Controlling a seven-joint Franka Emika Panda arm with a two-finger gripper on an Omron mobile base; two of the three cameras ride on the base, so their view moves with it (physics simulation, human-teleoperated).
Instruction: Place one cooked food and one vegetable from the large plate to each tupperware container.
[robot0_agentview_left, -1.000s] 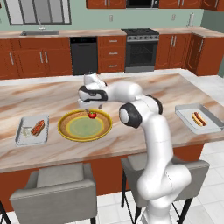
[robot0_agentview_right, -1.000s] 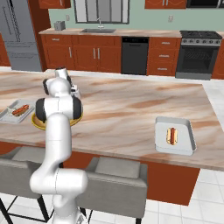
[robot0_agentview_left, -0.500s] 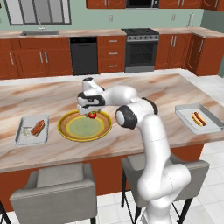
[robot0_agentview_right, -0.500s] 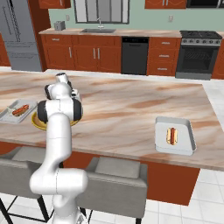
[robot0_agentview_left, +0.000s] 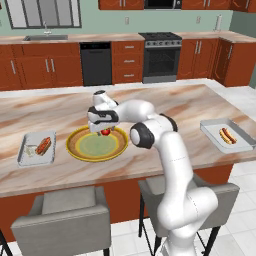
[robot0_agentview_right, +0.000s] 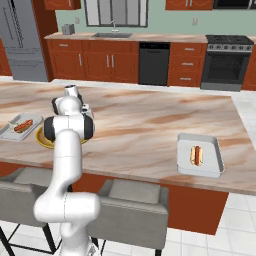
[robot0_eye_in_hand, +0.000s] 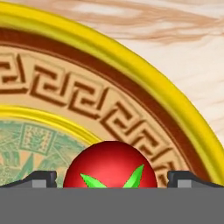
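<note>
With jaws wide astride the round red green-leafed tomato (robot0_eye_in_hand: 110, 165) on the yellow-rimmed large plate (robot0_agentview_left: 75, 151), lower a little, seemingly centred, then close gently.

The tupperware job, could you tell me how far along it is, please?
Done: each tray holds a hot dog, left and right; the left also shows something pale. In hand: the open gripper straddles the tomato on the plate. Left: grasping it and carrying it to the right tray.
</note>
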